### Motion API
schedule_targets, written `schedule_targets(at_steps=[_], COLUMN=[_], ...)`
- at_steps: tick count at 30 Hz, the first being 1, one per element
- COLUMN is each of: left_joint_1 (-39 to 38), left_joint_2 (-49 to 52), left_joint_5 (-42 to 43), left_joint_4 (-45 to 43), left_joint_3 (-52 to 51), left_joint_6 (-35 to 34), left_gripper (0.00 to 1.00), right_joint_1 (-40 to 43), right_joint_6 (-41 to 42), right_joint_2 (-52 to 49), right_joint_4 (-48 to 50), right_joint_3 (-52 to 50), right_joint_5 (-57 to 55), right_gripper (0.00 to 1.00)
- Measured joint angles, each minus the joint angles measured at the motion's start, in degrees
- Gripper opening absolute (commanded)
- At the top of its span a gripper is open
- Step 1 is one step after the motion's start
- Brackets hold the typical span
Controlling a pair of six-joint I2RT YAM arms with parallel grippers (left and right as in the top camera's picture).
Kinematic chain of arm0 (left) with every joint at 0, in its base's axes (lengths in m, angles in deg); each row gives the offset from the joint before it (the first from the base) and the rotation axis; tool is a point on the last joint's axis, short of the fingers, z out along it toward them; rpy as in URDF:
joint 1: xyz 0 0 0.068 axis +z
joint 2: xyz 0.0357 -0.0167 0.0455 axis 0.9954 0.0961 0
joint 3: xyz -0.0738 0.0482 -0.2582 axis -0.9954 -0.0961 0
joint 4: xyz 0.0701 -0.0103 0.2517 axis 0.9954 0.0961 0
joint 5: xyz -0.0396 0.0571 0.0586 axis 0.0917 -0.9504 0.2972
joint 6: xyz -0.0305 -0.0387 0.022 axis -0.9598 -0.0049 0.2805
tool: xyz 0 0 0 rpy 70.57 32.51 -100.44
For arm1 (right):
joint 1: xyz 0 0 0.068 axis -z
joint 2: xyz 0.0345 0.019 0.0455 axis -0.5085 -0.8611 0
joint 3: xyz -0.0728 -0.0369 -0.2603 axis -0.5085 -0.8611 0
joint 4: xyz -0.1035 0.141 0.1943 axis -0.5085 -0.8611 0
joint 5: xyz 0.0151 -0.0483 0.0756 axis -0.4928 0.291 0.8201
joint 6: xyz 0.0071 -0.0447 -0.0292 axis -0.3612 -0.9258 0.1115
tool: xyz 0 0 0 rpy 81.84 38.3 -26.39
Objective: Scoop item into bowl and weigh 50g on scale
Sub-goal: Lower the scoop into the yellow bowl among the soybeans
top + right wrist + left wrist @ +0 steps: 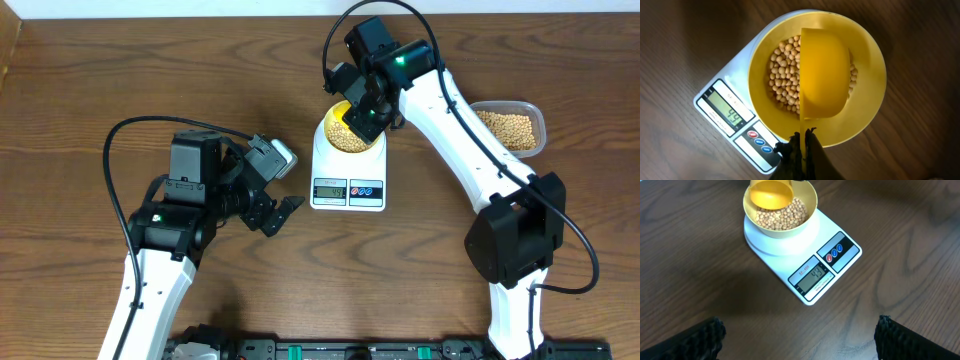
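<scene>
The white scale (348, 190) stands mid-table with the pale yellow bowl (350, 140) on its platform. Tan beans (782, 75) lie in the bowl (870, 100). My right gripper (803, 145) is shut on the handle of a brighter yellow scoop (824, 80), which hangs tipped over the bowl and hides part of the beans. The scale's display (732, 116) reads 49. My left gripper (800, 340) stands open and empty over bare wood, a short way left of the scale (812, 265), with its fingertips (702, 337) wide apart.
A clear plastic tub (512, 128) with more beans sits at the right, behind the right arm. The right arm reaches from the front right across to the bowl. Dark wooden tabletop (100, 100) lies all round.
</scene>
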Motion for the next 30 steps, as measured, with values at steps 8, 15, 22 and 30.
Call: schedule_targets(at_steps=[8, 15, 22, 30], left_joint_1=[0.0, 0.0, 0.0, 0.0], left_joint_2=[0.0, 0.0, 0.0, 0.0], left_joint_5=[0.0, 0.0, 0.0, 0.0], left_joint_4=[0.0, 0.0, 0.0, 0.0], left_joint_3=[0.0, 0.0, 0.0, 0.0], left_joint_6=[0.0, 0.0, 0.0, 0.0], left_gripper=[0.98, 0.98, 0.98, 0.98], right_joint_1=[0.0, 0.0, 0.0, 0.0], right_joint_6=[-1.6, -3.7, -4.8, -5.8], right_joint_2=[0.0, -0.9, -1.0, -1.0], right_joint_4=[0.0, 0.2, 0.4, 0.4], right_joint_3=[0.0, 0.0, -0.3, -0.3], right_joint_5=[-1.3, -2.7, -3.2, -4.6], right_gripper=[0.01, 0.01, 0.01, 0.01])
